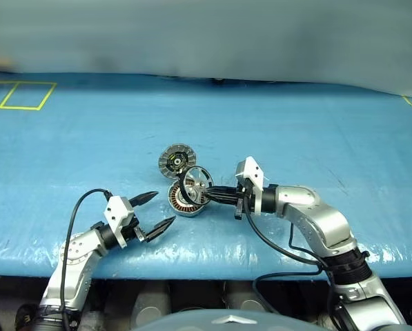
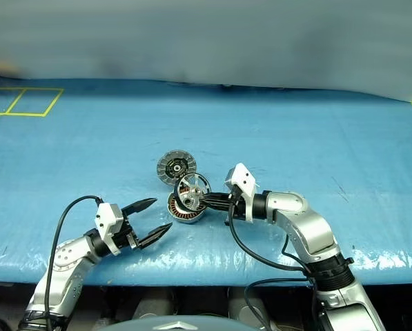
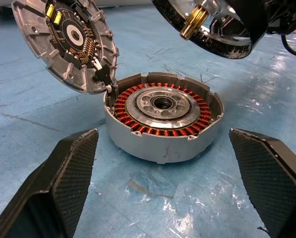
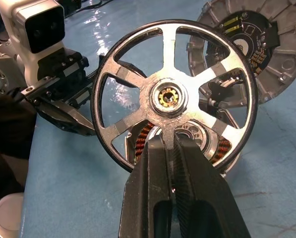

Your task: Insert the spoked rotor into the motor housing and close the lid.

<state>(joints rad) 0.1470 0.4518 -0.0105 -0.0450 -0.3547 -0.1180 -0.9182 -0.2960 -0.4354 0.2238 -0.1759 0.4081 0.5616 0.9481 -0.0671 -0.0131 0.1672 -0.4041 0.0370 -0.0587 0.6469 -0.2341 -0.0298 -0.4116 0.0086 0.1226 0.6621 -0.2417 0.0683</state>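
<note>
Gripping the rotor (image 4: 173, 94) by a spoke, the right fingers (image 4: 175, 148) are clenched, and it is held just above the housing (image 3: 163, 115) on the tabletop (image 1: 316, 131). Insertion remains; the lid (image 1: 177, 160) stands open at the far side. The left fingers (image 1: 152, 211), released, wait near-left.

Spoked rotor (image 1: 195, 183) above motor housing (image 1: 187, 201).

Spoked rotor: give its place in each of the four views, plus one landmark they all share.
Left eye view: spoked rotor near centre, just above the motor housing.
Right eye view: near centre, on the right tool.
Left wrist view: upper edge, cut off.
Right wrist view: centre, face-on.
Shared landmark: the open lid behind the housing.
</note>
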